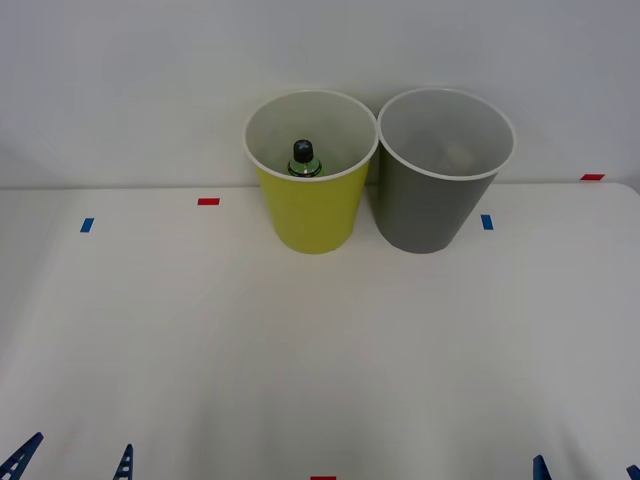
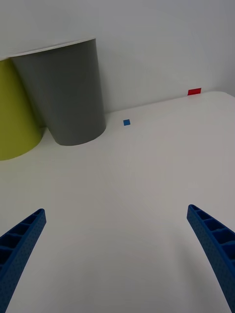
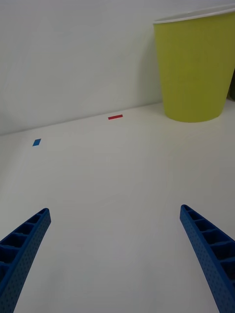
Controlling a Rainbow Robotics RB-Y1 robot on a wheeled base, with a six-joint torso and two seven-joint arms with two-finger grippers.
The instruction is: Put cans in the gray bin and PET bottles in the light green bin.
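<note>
The PET bottle stands upright inside the light green bin, cap up, far across the counter from both grippers; the left gripper and right gripper hang at the near edge, fingers spread and empty. The gray bin seems to hold something pale, though I cannot tell what.

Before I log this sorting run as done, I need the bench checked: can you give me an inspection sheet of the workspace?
Surface: white table, with red and blue tape marks.
Job's things: PET bottle upright inside the light green bin; gray bin beside it, on the robot's right; a pale shape at its bottom, cannot tell what.
Clutter: nothing seen.
Grippers: left gripper and right gripper open, empty, low at the near table edge.
Cables: nothing seen.
Surroundings: plain white wall.
</note>
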